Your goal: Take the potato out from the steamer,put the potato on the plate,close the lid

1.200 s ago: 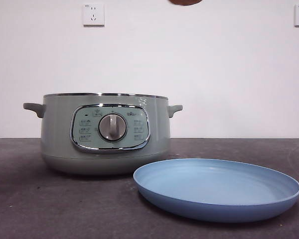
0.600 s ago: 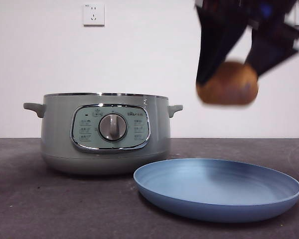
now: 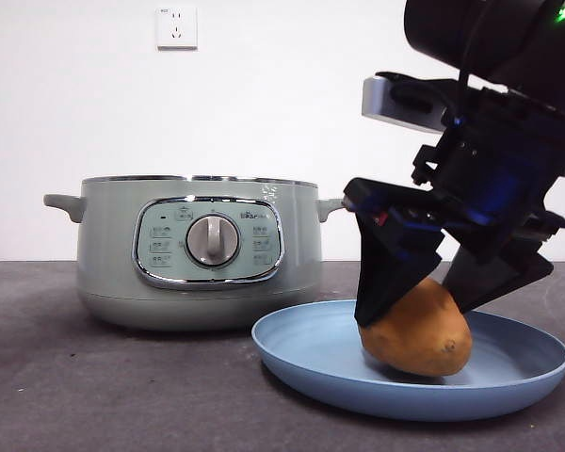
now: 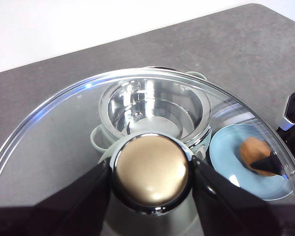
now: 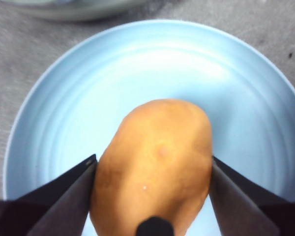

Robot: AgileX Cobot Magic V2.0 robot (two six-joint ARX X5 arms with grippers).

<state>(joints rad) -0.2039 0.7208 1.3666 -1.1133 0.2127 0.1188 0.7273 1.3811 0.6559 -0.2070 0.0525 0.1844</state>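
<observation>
The orange-brown potato [image 3: 419, 341] [image 5: 155, 157] sits low in the light-blue plate [image 3: 306, 347] [image 5: 137, 64], apparently touching its floor. My right gripper [image 3: 424, 306] [image 5: 152, 164] comes down from the upper right and is shut on the potato, one black jaw on each side. Left of the plate stands the sage-green steamer [image 3: 198, 250] [image 4: 152, 103], uncovered, its shiny inside showing no contents. High above it, my left gripper [image 4: 151, 169] is shut on the knob of the glass lid [image 4: 54, 132]. The left wrist view also shows the potato [image 4: 253, 149] on the plate [image 4: 226, 147].
The dark grey table [image 3: 75, 377] runs back to a white wall with a socket [image 3: 176, 26]. The steamer's side handle [image 3: 331, 207] is close to the right arm. The plate lies against the steamer's front right.
The right gripper has come down from the top of the front view with the potato, lowering it from above the steamer's rim height into the plate. Steamer and plate have not moved.
</observation>
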